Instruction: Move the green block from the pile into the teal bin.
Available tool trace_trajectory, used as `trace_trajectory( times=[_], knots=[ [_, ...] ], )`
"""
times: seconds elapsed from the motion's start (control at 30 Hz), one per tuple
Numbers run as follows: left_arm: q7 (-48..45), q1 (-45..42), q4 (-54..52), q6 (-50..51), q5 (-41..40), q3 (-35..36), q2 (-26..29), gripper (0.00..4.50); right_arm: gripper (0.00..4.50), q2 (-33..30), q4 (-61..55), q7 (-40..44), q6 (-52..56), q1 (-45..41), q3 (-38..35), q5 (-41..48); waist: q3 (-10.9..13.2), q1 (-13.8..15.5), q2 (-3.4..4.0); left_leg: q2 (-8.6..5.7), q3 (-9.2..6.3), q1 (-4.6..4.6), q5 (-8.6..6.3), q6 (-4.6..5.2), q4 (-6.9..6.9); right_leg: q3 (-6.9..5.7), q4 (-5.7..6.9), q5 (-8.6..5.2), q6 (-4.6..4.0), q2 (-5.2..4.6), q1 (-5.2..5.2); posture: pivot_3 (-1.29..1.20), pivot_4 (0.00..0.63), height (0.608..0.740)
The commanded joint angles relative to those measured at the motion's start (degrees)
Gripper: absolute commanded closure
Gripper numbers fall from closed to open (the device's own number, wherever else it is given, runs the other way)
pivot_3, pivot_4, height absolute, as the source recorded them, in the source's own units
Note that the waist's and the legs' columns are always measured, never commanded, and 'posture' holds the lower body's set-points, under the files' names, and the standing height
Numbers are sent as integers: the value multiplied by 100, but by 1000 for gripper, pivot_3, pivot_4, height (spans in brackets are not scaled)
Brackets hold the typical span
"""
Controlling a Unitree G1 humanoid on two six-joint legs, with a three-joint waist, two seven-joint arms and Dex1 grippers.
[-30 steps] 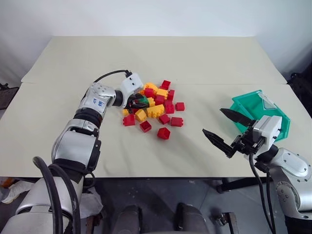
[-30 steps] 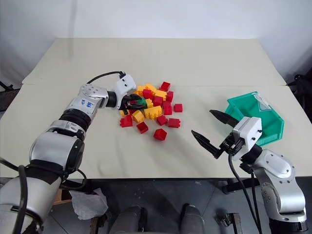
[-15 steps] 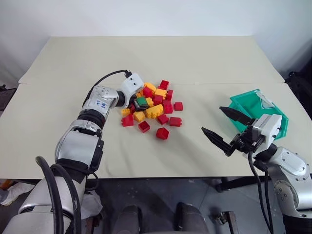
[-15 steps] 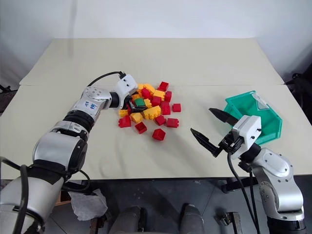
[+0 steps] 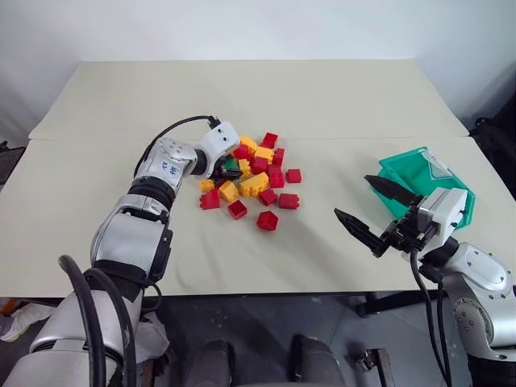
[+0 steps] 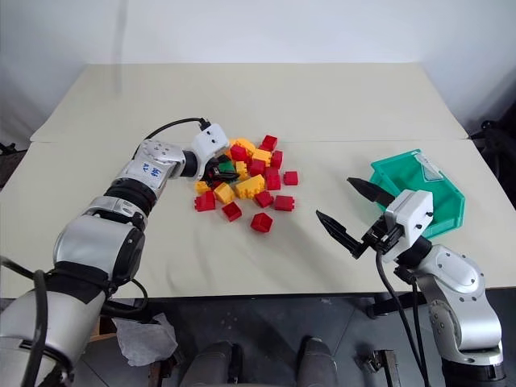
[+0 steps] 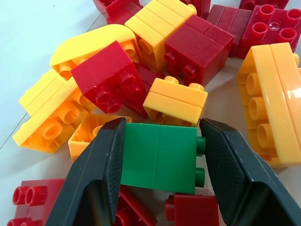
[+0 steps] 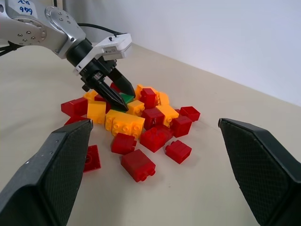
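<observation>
A: Because the green block (image 7: 160,157) sits wedged among red and yellow bricks in the pile (image 5: 251,179), the left gripper (image 7: 162,165) reaches in low, its jaws set against the block's two opposite faces.

B: Is it lifted?

A: No; it rests in the pile. The right gripper (image 5: 372,211) waits beside the teal bin (image 5: 403,174) on the bench (image 5: 322,105), jaws wide apart, holding nothing.

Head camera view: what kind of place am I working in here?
Probably a lab or test bench set up for sorting: a plain hard-topped table against a bare white wall, holding only a pile of toy bricks and a teal bin.
</observation>
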Motion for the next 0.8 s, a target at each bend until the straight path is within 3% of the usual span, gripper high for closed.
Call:
trace_trajectory(
  times=[0.03, 0.23, 0.37, 0.5, 0.63, 0.8],
  knots=[
    [-241, -72, 83, -167, -224, 317, 263, 2343, 0, 24, -183, -21, -114, -15, -85, 52, 0, -19, 0, 0, 0, 0, 0, 0, 0, 0, 0, 0, 0, 0, -1, 0, 150, 740],
    [-1983, -433, -173, -949, -740, 725, 524, 2343, 0, -49, -252, -8, -65, 97, -222, 107, 2, -26, -2, 0, 0, -8, 0, 0, -2, -1, -2, 0, 0, 0, -7, 0, 150, 740],
    [-2857, -602, -362, -1102, -839, 663, 346, 2343, 0, -134, -330, 5, -30, 258, -383, 152, 2, 78, -2, 0, 0, -13, -3, 4, 5, -2, -6, 0, 0, -1, -6, 0, 150, 740],
    [-3675, -514, -782, -1239, -922, 421, -343, 2343, 0, -254, -458, 14, 5, 670, -790, 209, 2, 157, -3, -1, 1, -15, -5, 8, 9, -2, -9, 1, 1, -1, -2, 0, 150, 740],
    [-3648, -278, -1103, -1157, -998, 244, -1273, 2343, 0, -299, -707, -10, 41, 1294, -1291, 293, 3, 199, -5, -2, 1, -21, -8, 13, 12, -2, -18, 1, 2, -1, -2, 0, 150, 740],
    [-3128, 140, -1178, -1520, -575, -286, -1948, 2343, 0, -237, -1080, -145, 111, 1854, -1654, 377, 2, 98, -3, -1, 7, -12, -9, 14, 8, -1, -16, 1, 2, -1, -2, 0, 150, 740]
  ],
)
